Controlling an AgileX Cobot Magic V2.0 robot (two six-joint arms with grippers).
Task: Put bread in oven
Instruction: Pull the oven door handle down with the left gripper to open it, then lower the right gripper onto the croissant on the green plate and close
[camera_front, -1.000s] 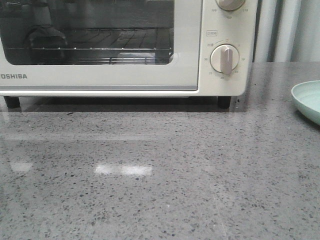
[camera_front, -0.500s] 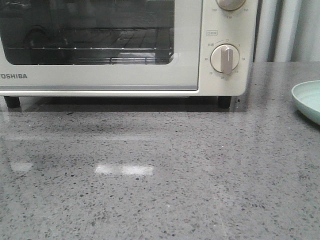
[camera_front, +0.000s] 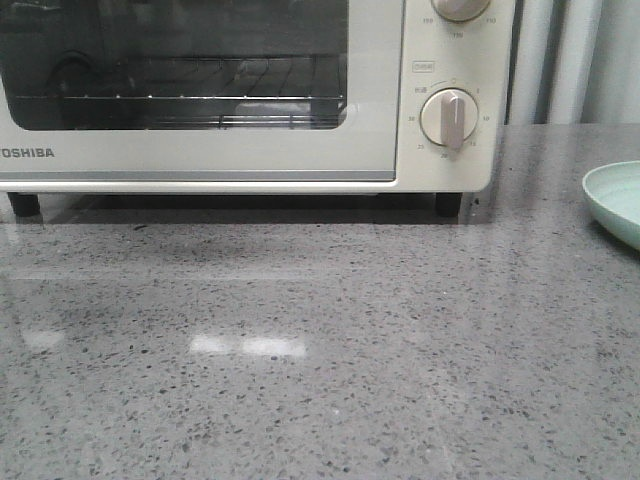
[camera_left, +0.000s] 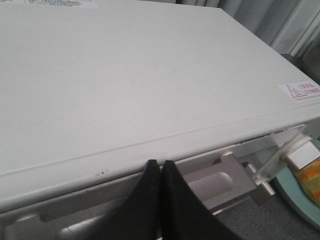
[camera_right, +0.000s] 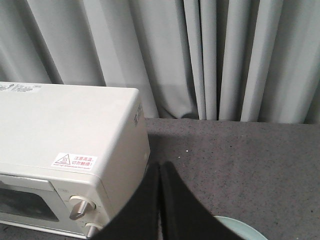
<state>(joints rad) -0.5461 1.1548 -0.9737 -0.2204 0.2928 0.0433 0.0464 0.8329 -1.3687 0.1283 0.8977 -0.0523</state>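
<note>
Oven: the cream-white oven (camera_front: 240, 95) stands at the back of the grey speckled table (camera_front: 320, 350) on black feet; its door is shut, and the wire rack (camera_front: 180, 100) shows through the glass window with nothing clearly on it.
Knobs: two beige round knobs (camera_front: 449, 117) sit on the oven's right panel, one above the other.
Bread: a golden-orange piece with paler stripes (camera_left: 311, 179) shows at the edge of the left wrist view, lying in the pale green plate (camera_front: 615, 200) right of the oven.
Left gripper: the left gripper (camera_left: 161, 170) hovers above the oven's top front edge near the door handle (camera_left: 210, 182), black fingers pressed together, holding nothing.
Right gripper: the right gripper (camera_right: 159, 172) hangs over the table right of the oven, above the plate's rim, fingers closed together and empty.
Backdrop: grey curtain (camera_right: 200, 55) behind the table.
</note>
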